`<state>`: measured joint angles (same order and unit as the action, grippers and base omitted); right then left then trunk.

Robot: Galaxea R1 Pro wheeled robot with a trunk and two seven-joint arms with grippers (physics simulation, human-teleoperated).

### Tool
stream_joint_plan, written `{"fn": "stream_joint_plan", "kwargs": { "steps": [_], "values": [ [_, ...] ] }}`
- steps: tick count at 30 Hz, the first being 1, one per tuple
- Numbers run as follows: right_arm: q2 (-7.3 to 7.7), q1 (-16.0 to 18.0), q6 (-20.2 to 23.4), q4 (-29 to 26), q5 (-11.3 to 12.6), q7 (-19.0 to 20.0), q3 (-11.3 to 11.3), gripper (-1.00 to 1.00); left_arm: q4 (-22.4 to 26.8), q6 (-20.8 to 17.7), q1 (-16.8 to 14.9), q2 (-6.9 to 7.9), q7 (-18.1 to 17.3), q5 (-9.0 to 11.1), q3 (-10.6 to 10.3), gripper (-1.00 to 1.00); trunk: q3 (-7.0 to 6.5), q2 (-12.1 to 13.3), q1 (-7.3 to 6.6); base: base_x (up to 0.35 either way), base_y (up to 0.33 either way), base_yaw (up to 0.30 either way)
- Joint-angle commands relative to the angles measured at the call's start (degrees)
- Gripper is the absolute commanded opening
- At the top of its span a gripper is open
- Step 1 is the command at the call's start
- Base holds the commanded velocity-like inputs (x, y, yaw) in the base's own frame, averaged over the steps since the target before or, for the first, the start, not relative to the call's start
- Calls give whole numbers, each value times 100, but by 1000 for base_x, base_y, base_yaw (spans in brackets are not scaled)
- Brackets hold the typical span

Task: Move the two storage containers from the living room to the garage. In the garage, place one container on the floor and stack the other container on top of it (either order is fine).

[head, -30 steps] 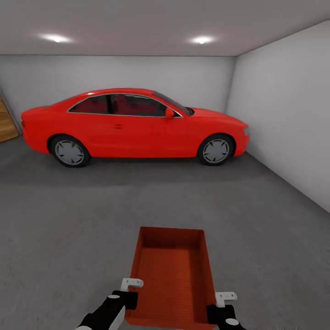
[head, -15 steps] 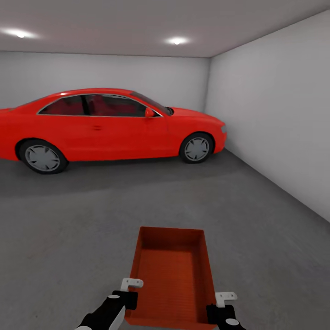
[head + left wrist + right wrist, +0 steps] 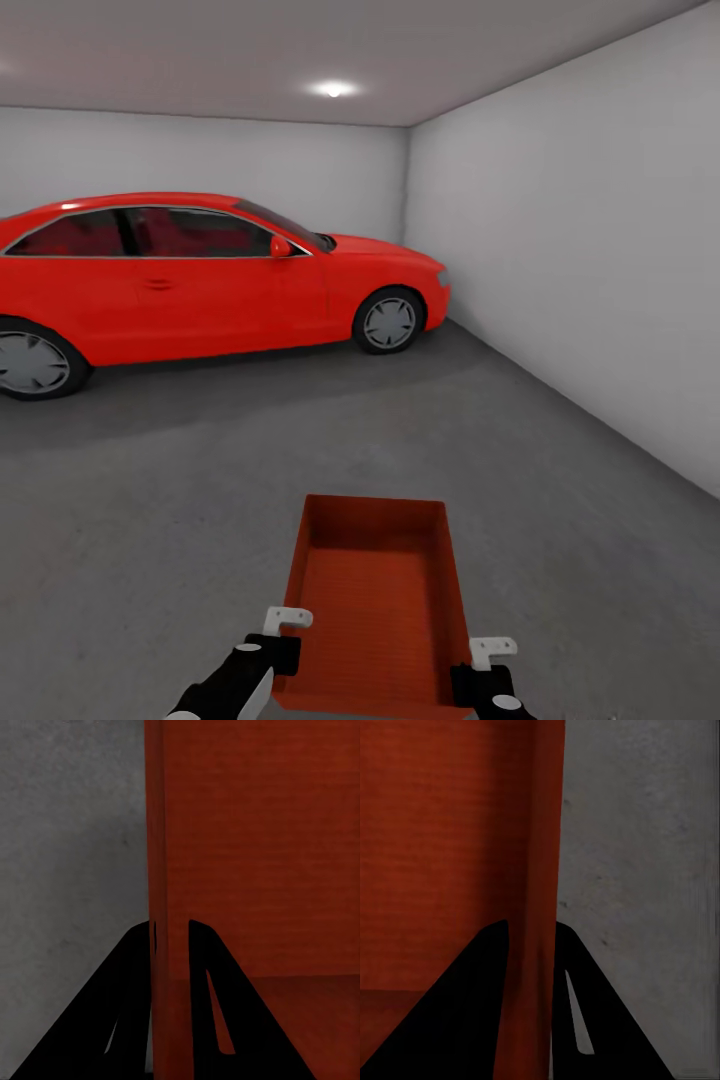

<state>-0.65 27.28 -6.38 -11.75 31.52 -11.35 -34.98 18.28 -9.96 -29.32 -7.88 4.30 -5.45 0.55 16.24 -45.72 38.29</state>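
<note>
- Storage container (image 3: 375,600), head view: orange-red bin carried low in front over grey floor (image 3: 150,520), left gripper (image 3: 283,640) and right gripper (image 3: 478,665) at its near corners; red car (image 3: 200,280) ahead by white wall (image 3: 580,260).
- Left wrist view: left gripper (image 3: 171,937) clamped across the container's wall (image 3: 157,832).
- Right wrist view: right gripper (image 3: 531,937) clamped on the opposite wall (image 3: 544,832).

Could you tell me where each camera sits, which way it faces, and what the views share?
Head view: on the robot's head, looking forward and down across the garage floor toward the car and wall; both arms show, the left gripper and right gripper on the container.
Left wrist view: near the left gripper, looking along its fingers, which straddle a container wall.
Right wrist view: near the right gripper, looking along its fingers, likewise pinching a wall.
Shared: all three show the container and grey floor.
</note>
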Motion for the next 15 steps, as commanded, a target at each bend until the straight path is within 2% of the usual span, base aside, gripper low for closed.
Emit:
{"fn": "stream_joint_plan", "kwargs": {
  "steps": [1,15],
  "values": [
    [-5,11,-30,6,47,-16,0,-100,1,-33,5,-21,18,35,-143,-100,7,-6,1,0,0,-276],
    [-5,10,-30,6,48,-16,0,-100,1,-34,5,-21,18,35,-143,-100,7,-6,1,0,0,-276]
  ]
}}
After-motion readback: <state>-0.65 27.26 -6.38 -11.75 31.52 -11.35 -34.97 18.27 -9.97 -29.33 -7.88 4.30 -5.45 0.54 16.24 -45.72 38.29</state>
